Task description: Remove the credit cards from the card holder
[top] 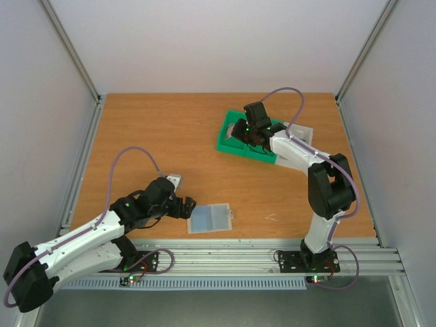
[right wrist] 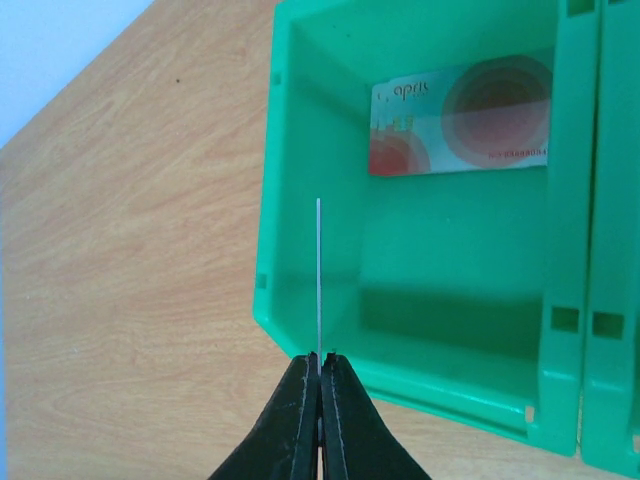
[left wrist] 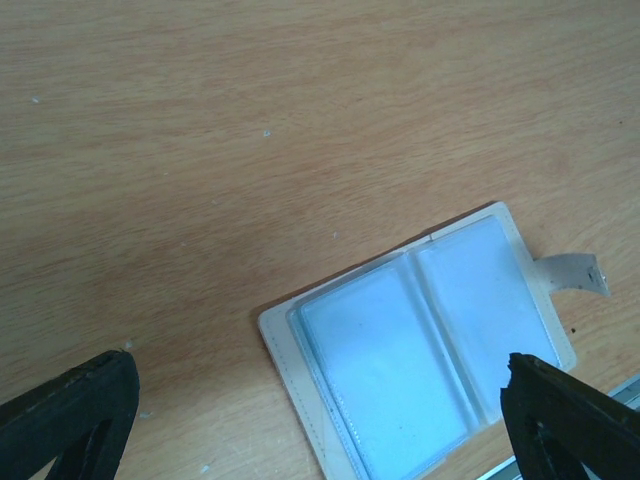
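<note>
I had the table point(top: 136, 136) mostly bare, with the work split between two spots well apart. The bin point(right wrist: 300, 200) sat at the far right and the holder point(left wrist: 400, 360) lay flat at the near edge, just beside my left claw point(top: 185, 208). That claw hung with its jaws spread wide on either side of the holder, gripping nothing. The holder's two pockets looked pale and cloudy, and I could not tell whether a card remained inside.

The step in hand was the drop. My right claw point(right wrist: 320, 375) was pinched tight on the held card point(right wrist: 318, 275), which stood edge-on to the wrist camera, so I could not tell its colour. It hung above the near part of the bin's left compartment, close to the near wall. The red card point(right wrist: 460, 115) already lay flat at the far end of the same compartment.

To do this well, I judged I should push the claw a little further in, so the whole card was inside the walls. Then I should lower it and lean it off vertical before parting the jaws. Let go upright from height, a thin card could bounce, stand against the wall or tip out onto the wood. I would also open slowly, in case it clung to one finger. The holder's tab point(left wrist: 575, 272) pointed away from the left claw and needed no attention.
</note>
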### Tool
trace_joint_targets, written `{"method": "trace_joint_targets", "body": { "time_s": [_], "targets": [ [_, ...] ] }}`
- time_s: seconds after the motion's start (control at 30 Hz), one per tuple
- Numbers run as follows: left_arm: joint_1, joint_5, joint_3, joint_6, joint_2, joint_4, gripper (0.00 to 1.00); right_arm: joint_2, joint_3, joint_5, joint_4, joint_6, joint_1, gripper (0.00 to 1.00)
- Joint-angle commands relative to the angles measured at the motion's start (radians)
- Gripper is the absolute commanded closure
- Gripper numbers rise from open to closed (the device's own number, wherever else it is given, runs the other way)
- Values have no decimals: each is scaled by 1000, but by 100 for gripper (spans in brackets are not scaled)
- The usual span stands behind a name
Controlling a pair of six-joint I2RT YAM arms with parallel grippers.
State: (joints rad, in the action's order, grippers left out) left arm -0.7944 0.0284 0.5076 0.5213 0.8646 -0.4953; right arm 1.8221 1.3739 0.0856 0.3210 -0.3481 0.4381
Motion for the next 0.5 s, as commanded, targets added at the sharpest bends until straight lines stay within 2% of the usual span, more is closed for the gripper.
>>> {"method": "trace_joint_targets", "body": {
  "time_s": [0.0,0.23,0.47],
  "targets": [
    [16,-24,-15,20,-1,78,1,51,64,-26,-28,33,-10,99],
    [26,-53,-23,30,-2,84,1,135,136,-63,-56,59,-11,99],
    [28,-69,-10,33,2,73,1,204,226,-143,6,83,-18,99]
  ]
}}
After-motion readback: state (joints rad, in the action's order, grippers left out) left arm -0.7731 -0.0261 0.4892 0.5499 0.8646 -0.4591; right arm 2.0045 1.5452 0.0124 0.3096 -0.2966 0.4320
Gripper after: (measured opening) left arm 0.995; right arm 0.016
